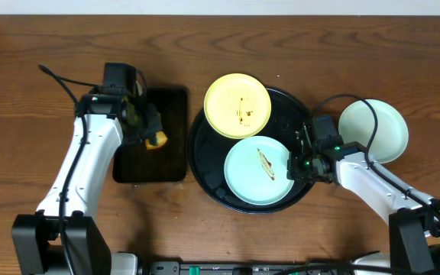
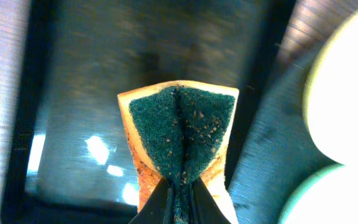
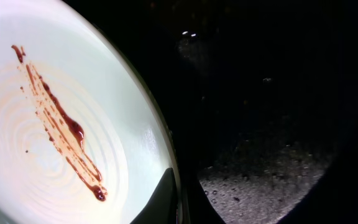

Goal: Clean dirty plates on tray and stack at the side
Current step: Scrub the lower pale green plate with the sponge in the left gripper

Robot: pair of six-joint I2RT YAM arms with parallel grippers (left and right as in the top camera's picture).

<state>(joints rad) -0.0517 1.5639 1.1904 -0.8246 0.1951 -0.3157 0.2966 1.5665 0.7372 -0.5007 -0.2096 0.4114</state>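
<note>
— Which step, then?

— Judged to be the start of scrubbing. Pinched the sponge (image 2: 182, 134), folded green side out, tight in the left gripper (image 2: 179, 193), above the rectangular black tray (image 1: 170, 164) and well apart from any plate.

— And on the other side?

— Clamped the right gripper (image 1: 300, 156) shut on the edge of the smeared mint-blue plate (image 1: 247, 179), flat in the near part of the round black tray (image 1: 285, 114). Looked like steadying it for the wipe.

— Noted the rest?

— Found the yellow plate (image 1: 224, 99) smeared too, at the tray's far-left side, overhanging the rim. Found a third plate (image 1: 376, 130), mint-blue, on the table (image 1: 37, 46) to the right, outside the tray, with no smear visible.

— Next move?

— Called for carrying the sponge across to the gripped plate and down onto the brown streak, with the rim pinned throughout. Left two plates to wipe and stack, probably.
</note>
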